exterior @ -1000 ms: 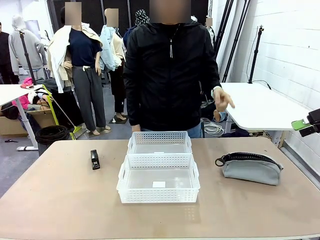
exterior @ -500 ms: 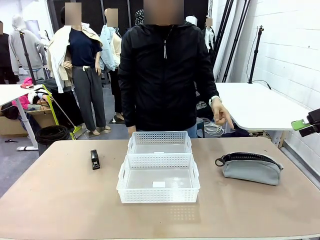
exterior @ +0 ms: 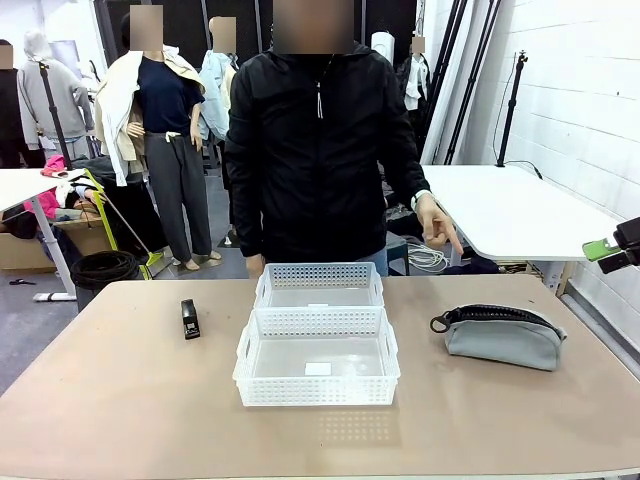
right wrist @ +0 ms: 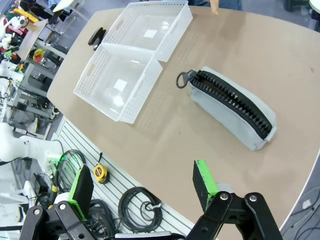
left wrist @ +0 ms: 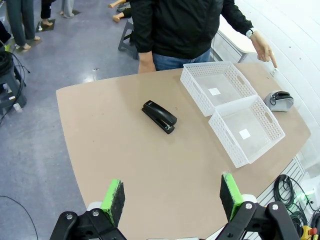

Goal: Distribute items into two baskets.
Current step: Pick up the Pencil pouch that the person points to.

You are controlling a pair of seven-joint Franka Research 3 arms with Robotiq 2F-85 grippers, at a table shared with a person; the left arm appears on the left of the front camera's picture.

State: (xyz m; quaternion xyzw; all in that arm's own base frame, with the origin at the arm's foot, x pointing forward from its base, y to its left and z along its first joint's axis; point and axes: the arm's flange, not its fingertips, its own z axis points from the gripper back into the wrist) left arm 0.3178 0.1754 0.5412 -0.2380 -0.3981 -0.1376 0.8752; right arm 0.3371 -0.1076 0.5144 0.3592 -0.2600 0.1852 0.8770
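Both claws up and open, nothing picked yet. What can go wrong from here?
1. The stapler lies flat and low: the left claw may scrape the table or skid it.
2. The two baskets stand wall to wall, so a drop near the shared edge may land in the wrong one.
3. The person's hand hangs beyond the grey pouch; the right claw might meet it.

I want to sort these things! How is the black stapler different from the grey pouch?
The stapler is black all over; the pouch is grey with a black zipper. The stapler is small and slim; the pouch is much bigger. The stapler lies left of the baskets, the pouch right of them. Both rest on the table, outside the baskets.
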